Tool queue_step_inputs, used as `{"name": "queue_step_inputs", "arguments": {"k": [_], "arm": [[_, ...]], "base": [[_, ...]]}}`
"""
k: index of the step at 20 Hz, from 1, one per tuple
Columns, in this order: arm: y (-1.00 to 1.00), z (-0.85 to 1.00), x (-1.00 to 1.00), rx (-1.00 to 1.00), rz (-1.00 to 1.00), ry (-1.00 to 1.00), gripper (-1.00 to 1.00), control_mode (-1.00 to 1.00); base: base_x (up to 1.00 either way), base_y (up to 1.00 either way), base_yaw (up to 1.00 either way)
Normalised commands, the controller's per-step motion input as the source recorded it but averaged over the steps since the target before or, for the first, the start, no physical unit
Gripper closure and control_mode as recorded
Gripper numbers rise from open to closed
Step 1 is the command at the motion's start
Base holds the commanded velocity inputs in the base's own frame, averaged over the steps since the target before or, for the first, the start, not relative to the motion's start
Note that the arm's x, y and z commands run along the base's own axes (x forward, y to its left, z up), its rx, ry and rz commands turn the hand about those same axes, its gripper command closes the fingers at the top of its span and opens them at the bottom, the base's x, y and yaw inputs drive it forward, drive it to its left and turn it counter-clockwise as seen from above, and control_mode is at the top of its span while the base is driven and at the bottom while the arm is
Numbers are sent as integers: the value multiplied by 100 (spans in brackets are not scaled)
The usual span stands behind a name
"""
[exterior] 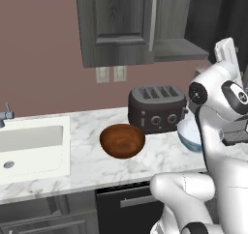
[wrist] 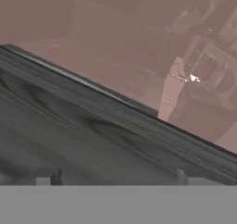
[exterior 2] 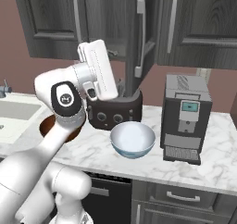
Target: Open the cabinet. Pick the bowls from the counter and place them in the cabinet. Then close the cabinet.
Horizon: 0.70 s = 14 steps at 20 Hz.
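Observation:
The cabinet (exterior: 116, 25) hangs above the counter (exterior: 87, 165) with one door swung open, its silver handle (exterior: 153, 20) showing and the grey inner shelf (exterior: 179, 49) bare. That door stands edge-on in the right base view (exterior 2: 139, 38). The brown wooden bowl (exterior: 122, 140) sits on the counter in front of the toaster. The white and pale blue bowl (exterior 2: 133, 139) rests to its right. My hand (exterior 2: 98, 69) is raised beside the open door, above the toaster. My gripper (wrist: 115, 179) is open, fingertips (wrist: 48, 177) wide apart, dark wood grain close ahead, nothing between them.
A dark toaster (exterior: 157, 107) stands at the back of the counter behind the bowls. A coffee machine (exterior 2: 185, 116) is to the right of the pale bowl. The white sink (exterior: 29, 146) lies at the left. Dark drawer fronts (exterior 2: 185, 197) run below the counter edge.

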Motion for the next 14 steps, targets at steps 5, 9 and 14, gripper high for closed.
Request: {"name": "queue_step_inputs", "arguments": {"k": [5, 9, 14], "arm": [[-39, -2, 21, 4, -8, -15, -100, -100], [-55, -10, 24, 10, -8, -12, -100, -100], [-60, -41, 40, 14, -6, -1, -100, -100]], "base": [[0, 0, 0], [0, 0, 0], [0, 0, 0]]}}
